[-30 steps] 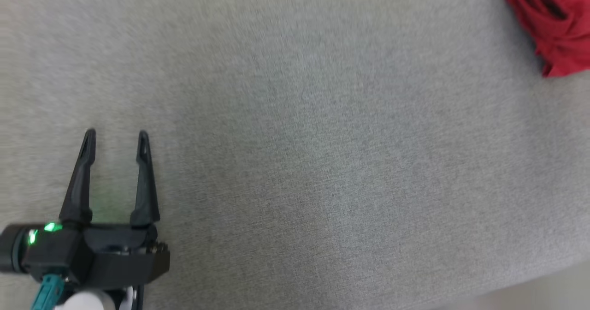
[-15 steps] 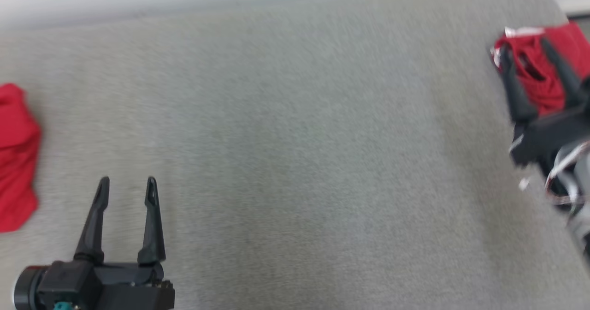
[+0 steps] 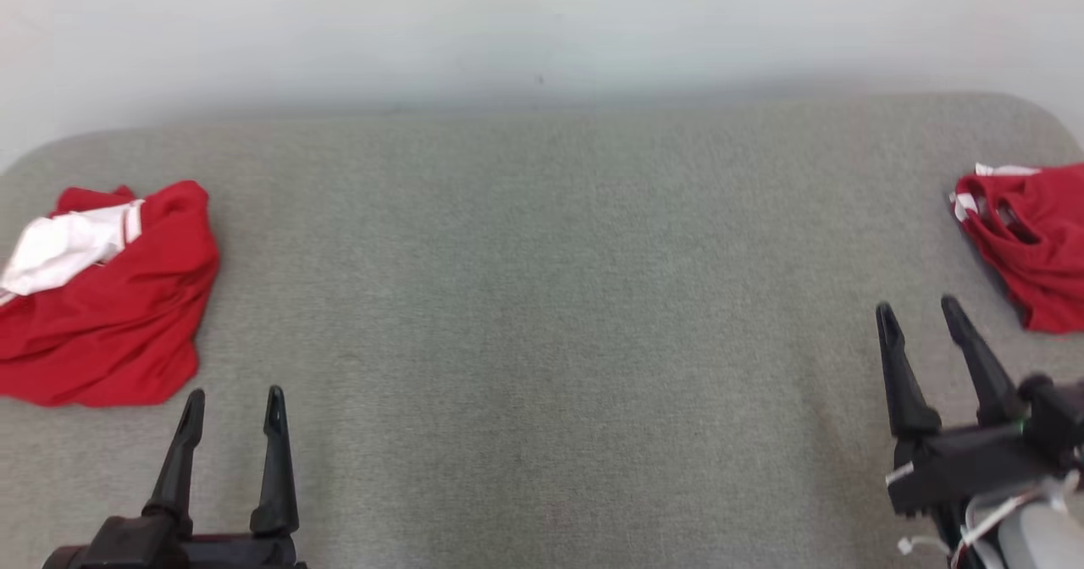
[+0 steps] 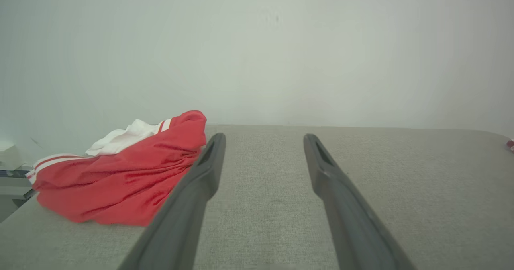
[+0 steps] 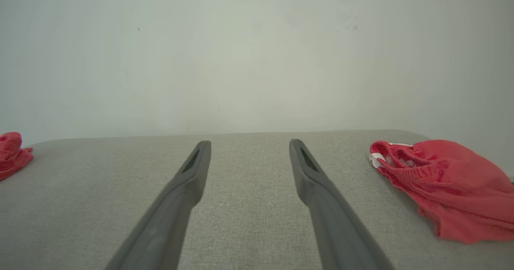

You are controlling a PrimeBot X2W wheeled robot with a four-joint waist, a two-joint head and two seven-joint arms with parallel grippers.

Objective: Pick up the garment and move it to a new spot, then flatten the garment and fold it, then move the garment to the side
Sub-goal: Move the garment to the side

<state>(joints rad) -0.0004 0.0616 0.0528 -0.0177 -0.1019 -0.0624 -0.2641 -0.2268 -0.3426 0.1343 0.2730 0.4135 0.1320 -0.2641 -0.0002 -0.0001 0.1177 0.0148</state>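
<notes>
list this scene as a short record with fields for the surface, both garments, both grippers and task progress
surface: grey fabric-covered table, pale wall behind it
left garment: red with white parts, crumpled, at the table's left end
right garment: red with white trim, bunched, at the table's right end
left gripper: open, holding nothing, close to the left garment
right gripper: open, holding nothing, apart from the right garment
task progress: neither garment picked up, flattened or folded yet

A grey fabric-covered surface (image 3: 542, 340) with rounded corners meets a pale wall (image 3: 542, 19).
</notes>
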